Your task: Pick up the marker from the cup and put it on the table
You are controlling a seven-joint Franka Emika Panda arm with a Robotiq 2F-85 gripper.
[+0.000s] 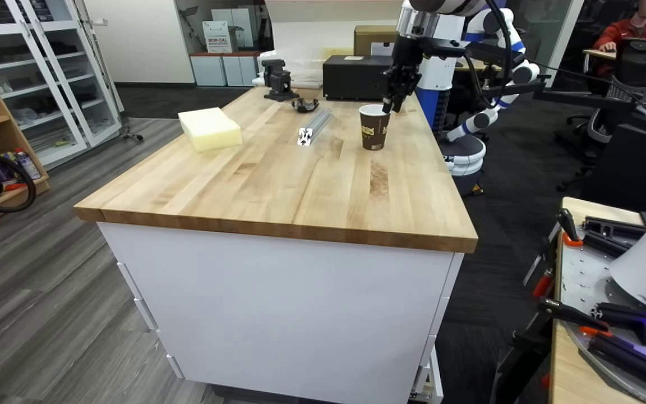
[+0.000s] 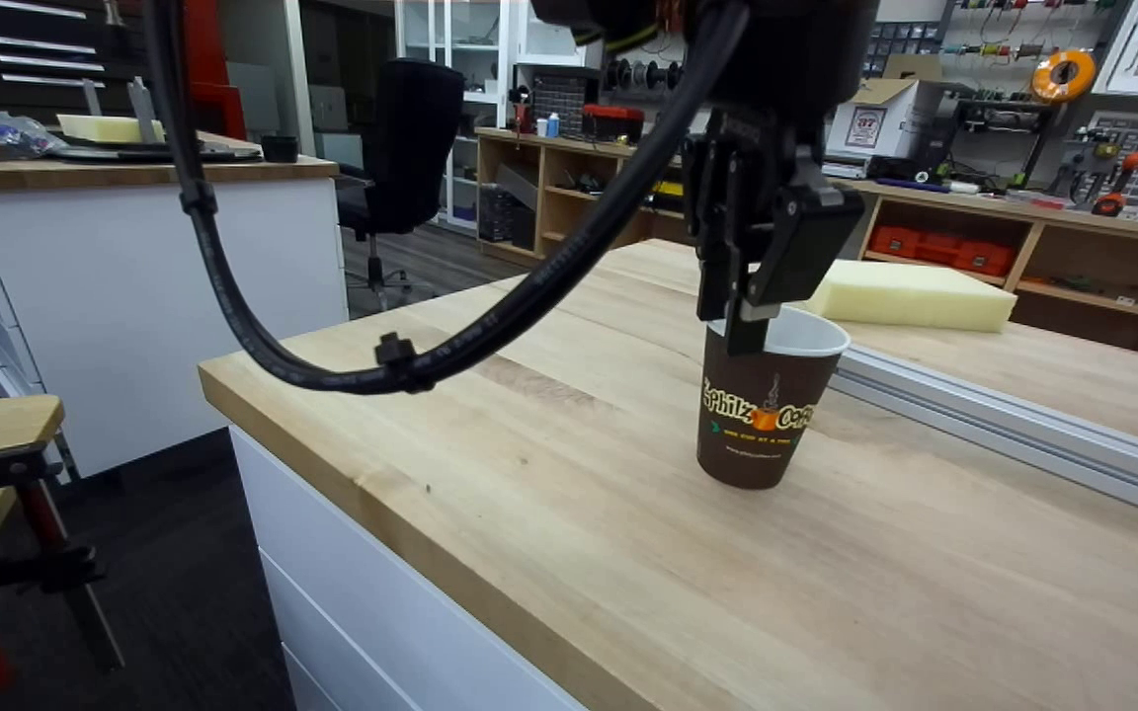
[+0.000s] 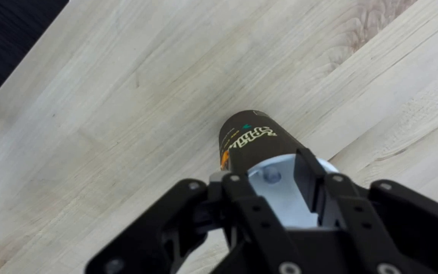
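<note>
The dark brown cup (image 1: 374, 134) with a white rim stands upright on the wooden table (image 1: 267, 185); it also shows in an exterior view (image 2: 752, 430) and in the wrist view (image 3: 255, 142). My black gripper (image 1: 393, 106) points down at the cup's rim. In an exterior view my gripper (image 2: 730, 328) has one fingertip in front of the cup's outer wall. In the wrist view my gripper (image 3: 274, 167) is open, its fingers apart over the rim and white inside. A blurred bluish round spot shows inside the cup. I cannot make out the marker; it is hidden or out of view.
A pale yellow block (image 1: 211, 130) and a silver metal bar (image 1: 314, 126) lie left of the cup. A small black object (image 1: 304, 105), a black vise (image 1: 279, 79) and a black box (image 1: 355, 77) are behind. A thick cable (image 2: 381, 375) hangs beside the arm.
</note>
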